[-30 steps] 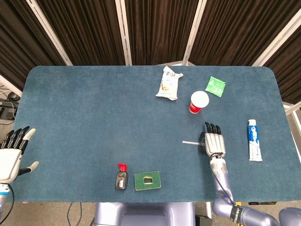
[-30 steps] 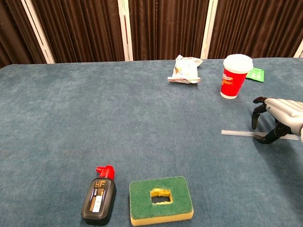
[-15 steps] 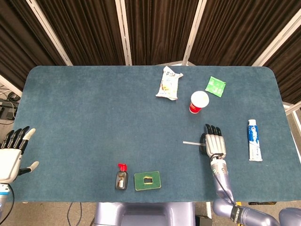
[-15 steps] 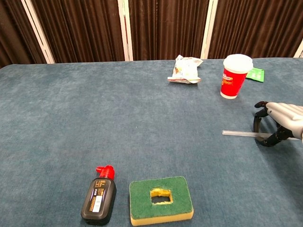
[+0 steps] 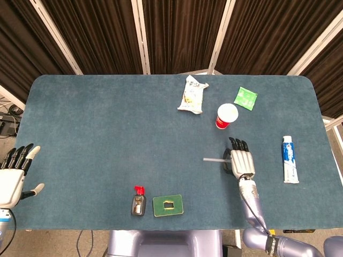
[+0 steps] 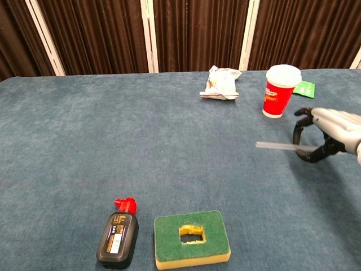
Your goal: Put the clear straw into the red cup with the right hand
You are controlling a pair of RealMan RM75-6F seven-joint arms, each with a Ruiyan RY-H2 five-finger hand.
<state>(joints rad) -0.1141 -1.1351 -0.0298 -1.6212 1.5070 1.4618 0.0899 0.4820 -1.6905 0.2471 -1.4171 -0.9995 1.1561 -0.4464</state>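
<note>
The clear straw [image 6: 276, 146] hangs level above the blue table, its free end pointing left; the head view shows the straw [image 5: 213, 159] as a thin grey line. My right hand [image 6: 327, 134] pinches it near its middle between thumb and fingers, and the same hand [image 5: 241, 162] appears palm down in the head view. The red cup [image 6: 280, 90] with a white top stands upright behind the hand, slightly to the left; in the head view the cup [image 5: 226, 116] is just beyond the fingertips. My left hand [image 5: 15, 175] hovers open off the table's left edge.
A snack bag [image 5: 192, 95] and a green packet [image 5: 246, 97] lie behind the cup. A toothpaste tube [image 5: 290, 159] lies right of my right hand. A black bottle with a red cap [image 6: 118, 234] and a green sponge [image 6: 191, 238] sit near the front edge.
My right hand closed its fingers on the straw and lifted it off the table, moving slightly up and toward the cup. The left hand has not moved.
</note>
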